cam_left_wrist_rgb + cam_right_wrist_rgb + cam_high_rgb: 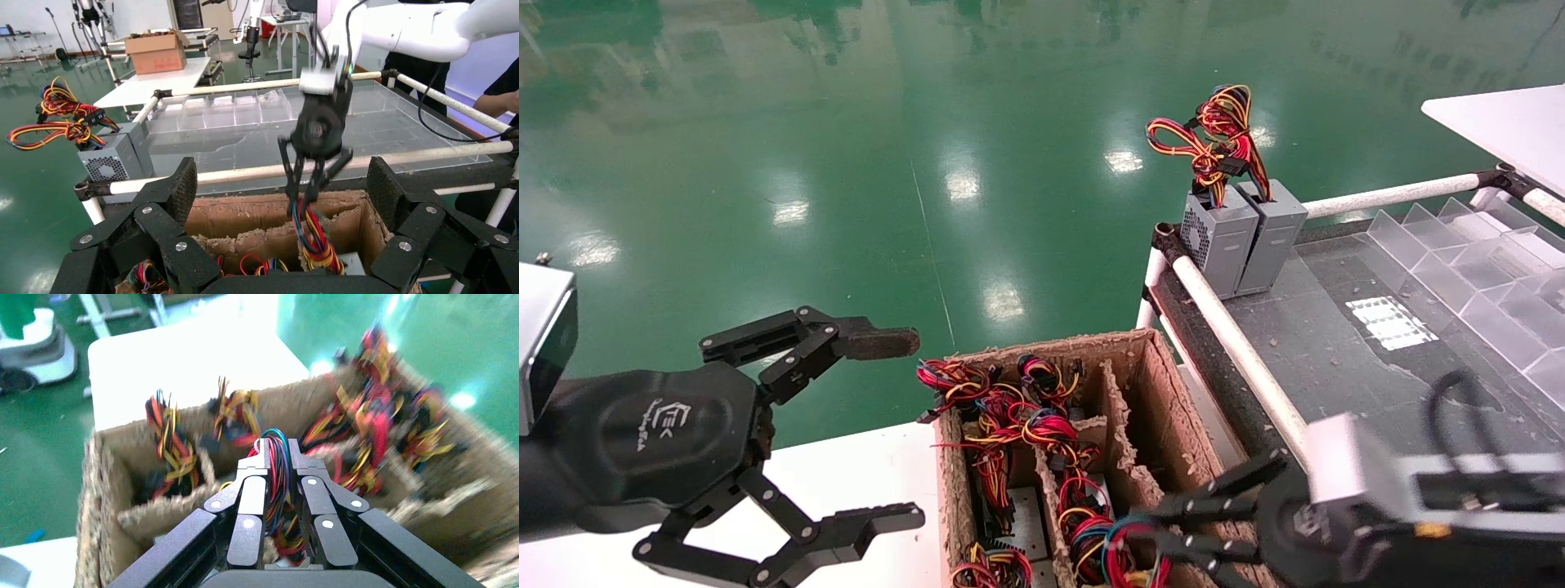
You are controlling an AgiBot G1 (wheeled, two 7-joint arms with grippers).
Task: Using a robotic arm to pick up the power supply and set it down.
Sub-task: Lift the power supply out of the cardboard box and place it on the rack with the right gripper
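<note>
1. Green glossy floor fills the background, mirroring ceiling lights.
2. To the right stands a dark desk framed by white tubes, with clear plastic dividers along its far side.
3. A white desk in front carries a cardboard box split into compartments, several holding units topped with red, yellow and black wires.
4. The left gripper hangs over the white desk, just left of the box, its fingers spread wide and holding nothing.
5. The robotic arm's right gripper reaches down into the box's near right part; its fingers are pressed onto the wire coil of the power supply, which sits in a compartment there, its grey body mostly hidden.
6. Two other grey power supplies stand upright, touching, at the dark desk's far left corner, with tall wire loops above them.
</note>
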